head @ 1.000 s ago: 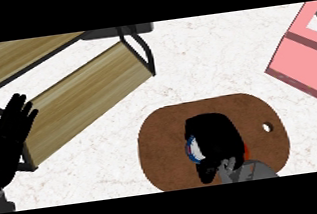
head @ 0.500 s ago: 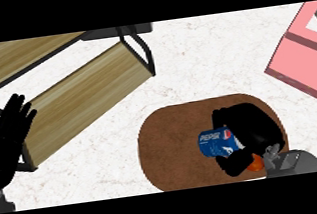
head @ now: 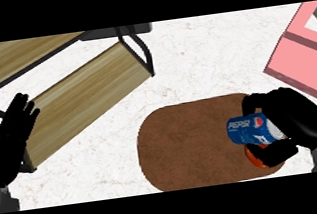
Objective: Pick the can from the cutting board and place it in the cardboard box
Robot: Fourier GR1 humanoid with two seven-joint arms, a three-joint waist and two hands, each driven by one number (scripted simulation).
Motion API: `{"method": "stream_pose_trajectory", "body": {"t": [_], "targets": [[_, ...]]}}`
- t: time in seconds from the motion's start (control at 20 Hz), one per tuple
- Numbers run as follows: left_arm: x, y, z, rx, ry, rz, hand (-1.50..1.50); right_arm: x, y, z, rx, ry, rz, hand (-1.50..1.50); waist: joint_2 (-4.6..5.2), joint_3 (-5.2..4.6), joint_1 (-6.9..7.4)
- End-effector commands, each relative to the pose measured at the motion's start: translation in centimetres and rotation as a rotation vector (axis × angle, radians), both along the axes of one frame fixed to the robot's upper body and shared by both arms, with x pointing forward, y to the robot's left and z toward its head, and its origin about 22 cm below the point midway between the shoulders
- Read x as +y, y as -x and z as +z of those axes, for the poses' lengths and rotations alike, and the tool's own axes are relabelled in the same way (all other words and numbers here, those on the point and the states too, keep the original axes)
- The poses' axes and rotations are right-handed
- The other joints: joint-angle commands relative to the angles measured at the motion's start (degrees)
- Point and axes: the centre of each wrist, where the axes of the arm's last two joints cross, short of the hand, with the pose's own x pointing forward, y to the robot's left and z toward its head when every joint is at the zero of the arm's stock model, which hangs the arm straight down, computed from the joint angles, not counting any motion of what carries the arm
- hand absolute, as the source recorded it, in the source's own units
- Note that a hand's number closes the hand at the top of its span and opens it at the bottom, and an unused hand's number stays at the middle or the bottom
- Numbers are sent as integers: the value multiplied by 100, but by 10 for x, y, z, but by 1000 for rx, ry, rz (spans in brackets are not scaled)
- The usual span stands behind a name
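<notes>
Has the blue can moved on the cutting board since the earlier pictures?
Yes. The blue can, held in the right hand, has shifted toward the right edge of the brown cutting board, nearer the pink box.

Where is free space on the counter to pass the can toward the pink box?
Bare white counter lies between the wooden bench, the brown cutting board and the pink box. The board's left half is also free. Its right edge is crowded: the right hand curls round the can. The left hand rests open at the left edge.

White counter (head: 207, 57), cutting board (head: 189, 145), apparently pink box (head: 301, 67)
</notes>
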Motion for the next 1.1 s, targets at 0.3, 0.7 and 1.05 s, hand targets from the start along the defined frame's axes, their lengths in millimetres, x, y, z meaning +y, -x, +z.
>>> {"method": "stream_pose_trajectory", "body": {"t": [0.3,0.7,1.05], "targets": [[1,16,-7,6,-2,4,0,-18,39,110,-358,-149,-64,150,-10,1,-12],[-9,-11,17,-8,3,-7,0,-47,36,163,-474,-180,-312,150,8,4,12],[-9,19,-3,8,-2,-11,0,-94,-6,174,-486,-173,-375,150,16,5,83]]}}
